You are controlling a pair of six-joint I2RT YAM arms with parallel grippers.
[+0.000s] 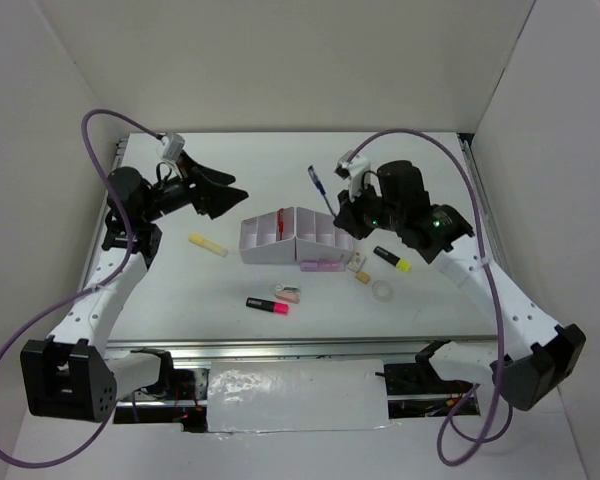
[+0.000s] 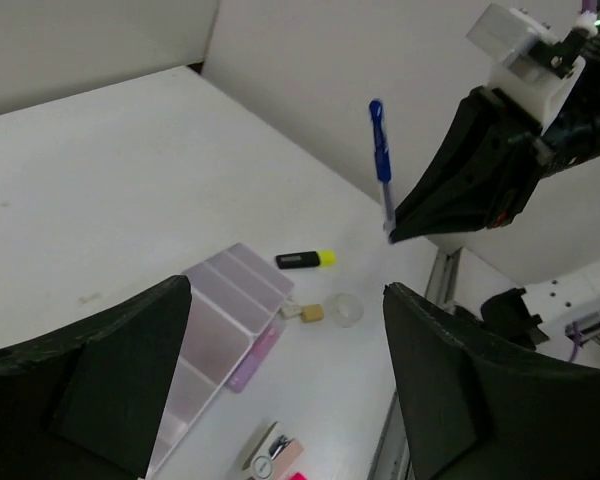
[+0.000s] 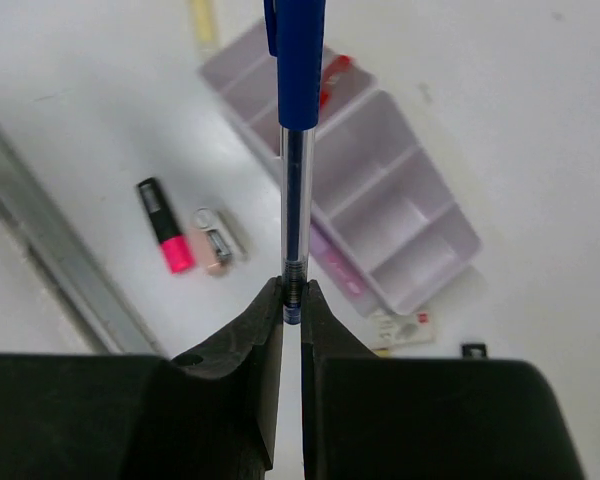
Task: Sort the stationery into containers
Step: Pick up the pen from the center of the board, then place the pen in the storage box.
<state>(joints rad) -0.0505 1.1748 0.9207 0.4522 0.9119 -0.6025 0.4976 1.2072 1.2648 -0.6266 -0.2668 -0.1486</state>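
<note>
My right gripper (image 1: 340, 208) (image 3: 292, 296) is shut on the blue pen (image 3: 298, 120) (image 1: 318, 186) (image 2: 381, 160) and holds it in the air above the white organiser (image 1: 292, 238) (image 3: 380, 210) (image 2: 215, 330). A red item (image 3: 330, 75) lies in one compartment. My left gripper (image 1: 220, 190) (image 2: 285, 380) is open and empty, left of the organiser. On the table lie the black-pink highlighter (image 1: 267, 305) (image 3: 163, 225), pink eraser (image 1: 288, 294) (image 3: 214, 245), purple marker (image 1: 323, 266) (image 2: 255, 355), tan eraser (image 1: 363, 276) (image 2: 312, 313), tape ring (image 1: 382, 290) (image 2: 345, 308), black-yellow highlighter (image 1: 391, 259) (image 2: 306, 259) and cream stick (image 1: 207, 244) (image 3: 205, 20).
A white eraser with a label (image 1: 356, 262) (image 3: 405, 327) lies by the organiser's front right corner. White walls enclose the table on three sides. A metal rail (image 1: 310, 345) runs along the near edge.
</note>
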